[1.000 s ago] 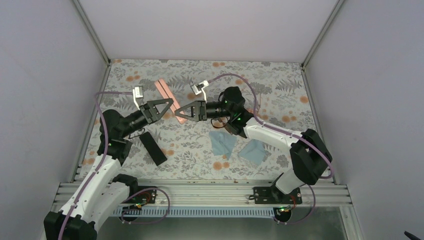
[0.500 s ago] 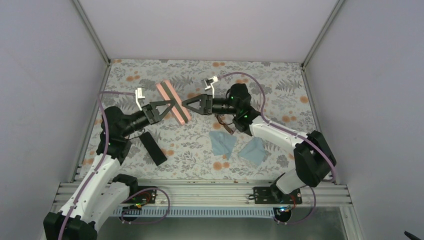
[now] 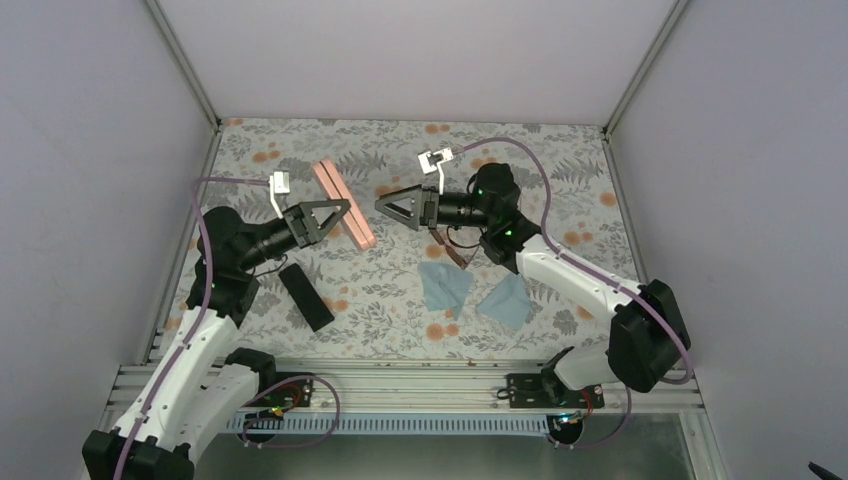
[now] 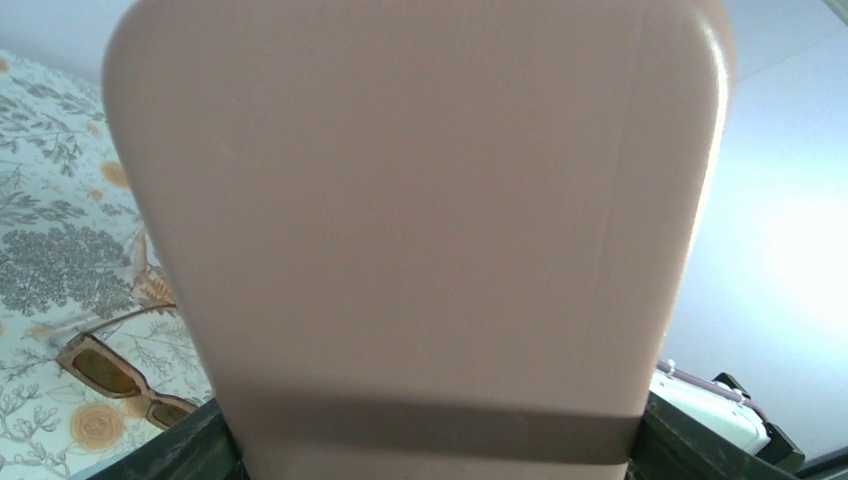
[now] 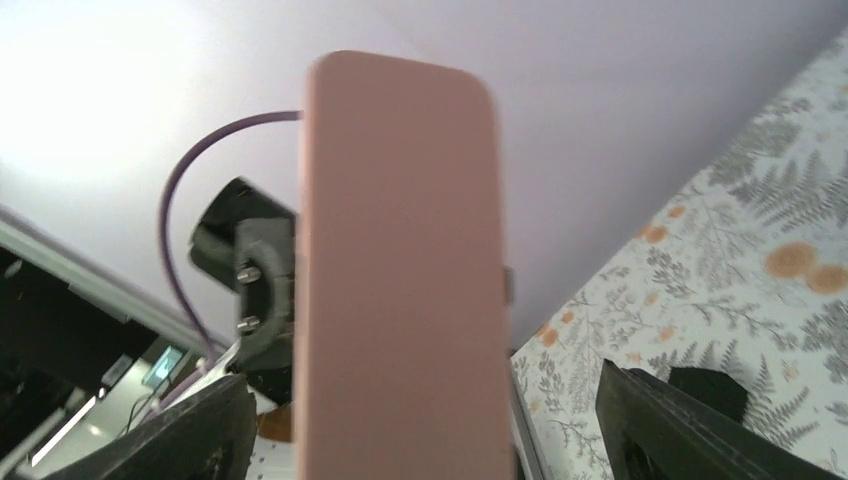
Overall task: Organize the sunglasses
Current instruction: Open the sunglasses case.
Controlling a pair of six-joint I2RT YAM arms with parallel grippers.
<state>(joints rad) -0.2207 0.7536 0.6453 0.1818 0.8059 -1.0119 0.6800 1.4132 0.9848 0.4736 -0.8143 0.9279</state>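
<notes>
On the floral table cover [image 3: 560,180], w/ pale grey walls [image 3: 100,150] around, brown sunglasses [image 4: 112,370] are laid flat. Pink case [image 3: 332,185] is clamped in left gripper [image 3: 345,207]; right gripper [image 3: 383,204] is held spread, nr the case.

Robot lab test booth — blank white walls [image 3: 400,50], aluminium frame rail [image 3: 400,385], floral tabletop [image 3: 560,170]

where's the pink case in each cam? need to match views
Top external: pink case lies diagonally, left of centre.
Left wrist: pink case fills most of the frame, close up.
Right wrist: pink case stands upright, just left of centre.
Shared landmark: floral table cover, at the left edge and at the right side.
</notes>
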